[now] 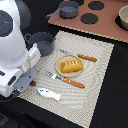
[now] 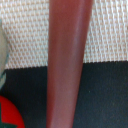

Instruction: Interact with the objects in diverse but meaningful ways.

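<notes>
A placemat (image 1: 95, 75) lies on the desk (image 1: 117, 95). At its centre a plate (image 1: 64, 59) carries the bread loaf (image 1: 71, 65). A knife (image 1: 82, 57) lies just behind the plate, a fork (image 1: 67, 80) just before it. The fish (image 1: 49, 93) lies nearer the front edge. The pot (image 1: 41, 43) stands toward the exterior view's left. A stove board (image 1: 107, 22) lies behind the placemat.

Arm (image 1: 15, 45) bent low at exterior view's left; end effector (image 1: 25, 85) near surface, jaws open.
</notes>
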